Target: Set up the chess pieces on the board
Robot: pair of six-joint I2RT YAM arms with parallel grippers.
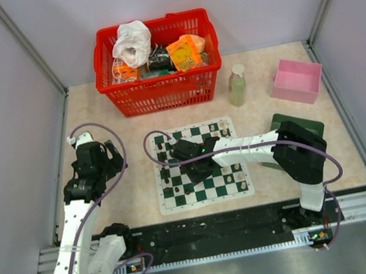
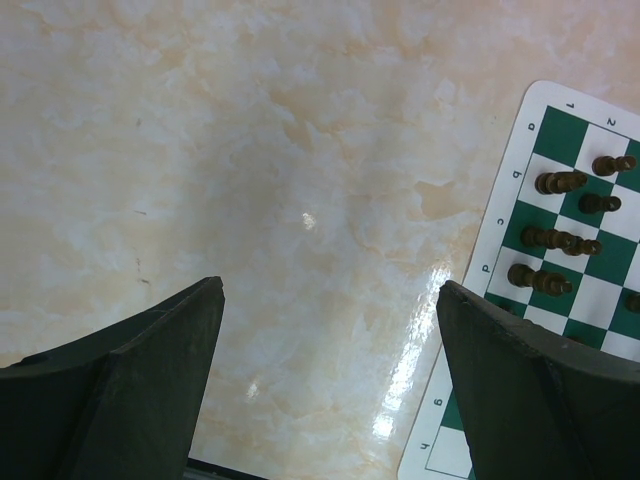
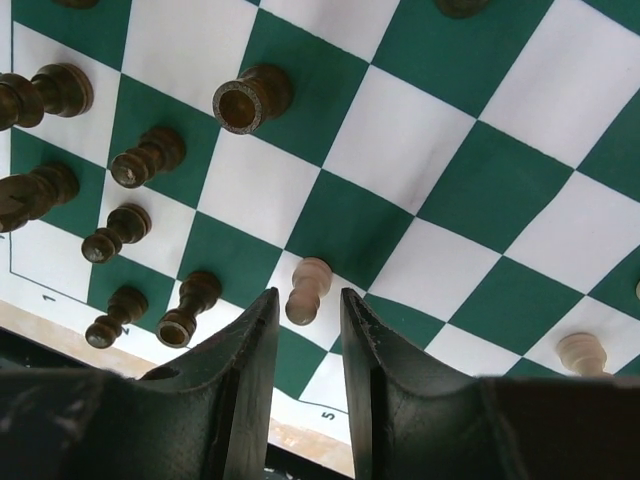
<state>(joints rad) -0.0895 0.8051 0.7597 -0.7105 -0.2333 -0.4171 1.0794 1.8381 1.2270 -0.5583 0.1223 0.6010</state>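
Right wrist view showed me the matter that counts. A cream pawn [image 3: 307, 287] stood on the board [image 3: 560, 230], on a square near the board's near edge, and its head was just between the tips of the right gripper [image 3: 309, 296]. The fingers [image 3: 250, 380] were drawn narrow. On each side of the pawn I thought I saw a thin gap, so I judged it was not pinched yet. The pawn seemed upright, with its long axis rising from the board toward the fingers. A straight closing across it would therefore take it by the head.

The dark pieces [image 3: 150, 155] stood in rows toward the board's left side. A second cream pawn [image 3: 580, 352] stood further right along the near edge.

The left gripper [image 2: 330, 288] hung over bare table just off the board's left edge. Its fingers were spread wide and held nothing, so the right arm was clearly the nearer one.

Beyond the board's far edge stood a red basket [image 1: 161, 91], holding a white bag [image 1: 131, 43] and orange packets [image 1: 186, 53]. Far right of the board was a pink box [image 1: 296, 81], in which I saw no object. A dark green box [image 1: 309, 125] lay at the board's right side, mostly hidden under the arm.
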